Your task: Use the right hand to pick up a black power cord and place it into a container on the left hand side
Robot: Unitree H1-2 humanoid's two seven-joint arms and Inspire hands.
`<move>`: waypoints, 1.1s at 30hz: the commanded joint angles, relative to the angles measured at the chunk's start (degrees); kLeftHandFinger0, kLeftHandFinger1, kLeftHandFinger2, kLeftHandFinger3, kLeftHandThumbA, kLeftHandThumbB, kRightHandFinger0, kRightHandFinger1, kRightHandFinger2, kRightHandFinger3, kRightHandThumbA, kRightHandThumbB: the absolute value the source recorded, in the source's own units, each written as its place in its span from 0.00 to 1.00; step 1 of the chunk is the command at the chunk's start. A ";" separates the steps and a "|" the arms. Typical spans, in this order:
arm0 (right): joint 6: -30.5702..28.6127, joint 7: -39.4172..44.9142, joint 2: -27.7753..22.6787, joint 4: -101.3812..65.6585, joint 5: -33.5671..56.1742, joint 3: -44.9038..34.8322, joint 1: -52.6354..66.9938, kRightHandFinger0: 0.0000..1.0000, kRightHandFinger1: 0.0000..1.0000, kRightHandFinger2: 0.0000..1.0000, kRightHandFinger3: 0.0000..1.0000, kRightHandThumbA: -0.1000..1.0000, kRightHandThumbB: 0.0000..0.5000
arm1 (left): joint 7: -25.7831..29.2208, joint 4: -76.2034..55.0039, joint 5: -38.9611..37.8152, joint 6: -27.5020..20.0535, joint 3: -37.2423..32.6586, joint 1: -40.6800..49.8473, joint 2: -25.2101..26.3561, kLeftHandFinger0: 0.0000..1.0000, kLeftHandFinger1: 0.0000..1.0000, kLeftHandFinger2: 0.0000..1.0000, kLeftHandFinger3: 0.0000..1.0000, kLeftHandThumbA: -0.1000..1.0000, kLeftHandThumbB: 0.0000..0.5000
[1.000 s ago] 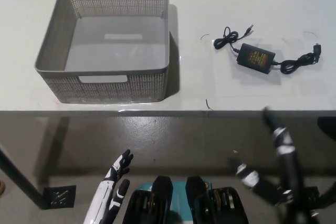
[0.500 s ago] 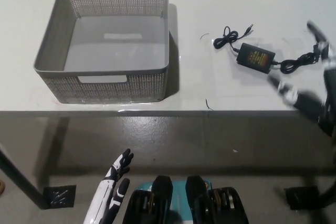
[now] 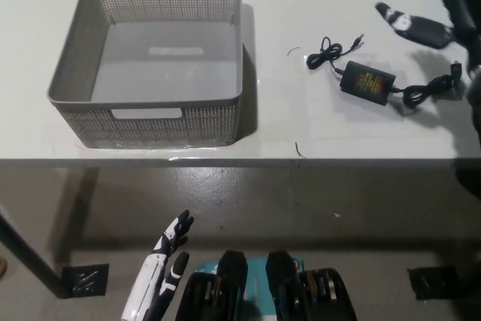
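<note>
The black power cord (image 3: 367, 80) lies on the white table (image 3: 316, 129), right of centre: a black adapter brick with an orange label and coiled cable at each end. My black right hand (image 3: 440, 13) hovers open above the table's right edge, up and to the right of the brick, with nothing in it. The grey perforated basket (image 3: 225, 110) stands at the left of the table and has nothing inside. My white left hand (image 3: 159, 280) rests open low at the bottom left, below the table's front edge.
The table's front edge runs across the middle of the picture, with grey floor below it. A table leg (image 3: 30, 257) slants at the lower left. Small dark marks dot the tabletop near the cord.
My right hand has risen from below the table's front edge up along the right side to above the tabletop, past the cord. The cord, basket and left hand have stayed put.
</note>
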 commanded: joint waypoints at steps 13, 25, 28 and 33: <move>1.71 15.42 0.35 22.38 -2.18 11.32 -15.45 1.00 1.00 1.00 1.00 0.78 1.00 | -0.70 -1.26 0.54 0.68 0.16 -1.94 0.15 1.00 1.00 1.00 1.00 1.00 0.27; 0.78 19.44 0.92 31.17 -2.21 15.81 -17.51 1.00 1.00 1.00 1.00 0.79 1.00 | -1.14 -0.94 0.52 1.29 0.21 -3.07 0.17 1.00 1.00 1.00 1.00 1.00 0.30; 0.33 20.00 1.03 32.92 -2.00 15.95 -17.88 1.00 1.00 1.00 1.00 0.79 1.00 | -1.36 -0.53 0.00 0.68 0.13 -3.37 0.34 1.00 1.00 1.00 1.00 1.00 0.25; -0.40 19.27 1.48 34.76 -2.51 16.45 -17.79 1.00 1.00 1.00 1.00 0.76 1.00 | -1.39 -0.64 0.02 0.84 0.04 -3.31 0.27 1.00 1.00 1.00 1.00 1.00 0.24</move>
